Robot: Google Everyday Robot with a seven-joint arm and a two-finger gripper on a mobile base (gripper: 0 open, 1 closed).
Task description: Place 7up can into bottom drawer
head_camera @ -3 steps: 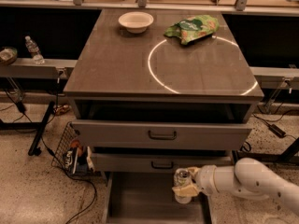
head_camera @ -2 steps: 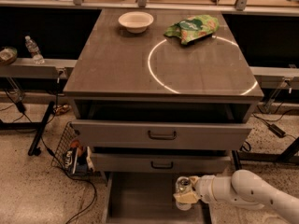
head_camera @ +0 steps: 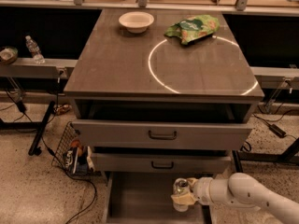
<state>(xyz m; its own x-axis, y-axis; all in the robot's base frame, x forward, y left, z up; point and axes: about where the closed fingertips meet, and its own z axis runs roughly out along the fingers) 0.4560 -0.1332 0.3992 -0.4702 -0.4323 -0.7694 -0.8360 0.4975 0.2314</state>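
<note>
The bottom drawer (head_camera: 140, 197) is pulled out at the foot of the cabinet, a shallow grey tray with a flat floor. My gripper (head_camera: 183, 197) is at the end of the white arm coming in from the lower right, over the drawer's right side. It is shut on the 7up can (head_camera: 180, 191), which stands upright with its silver top showing, low over the drawer floor. The can's body is mostly hidden by the fingers.
Two upper grey drawers (head_camera: 161, 134) with dark handles sit above, both slightly pulled out. On the tabletop are a white bowl (head_camera: 136, 20) and a green chip bag (head_camera: 192, 28). A wire basket (head_camera: 74, 150) stands left of the cabinet. A water bottle (head_camera: 34, 49) stands on the left shelf.
The arm has lowered the can and carried it slightly left, deeper over the bottom drawer. The grip on the can is unchanged.
</note>
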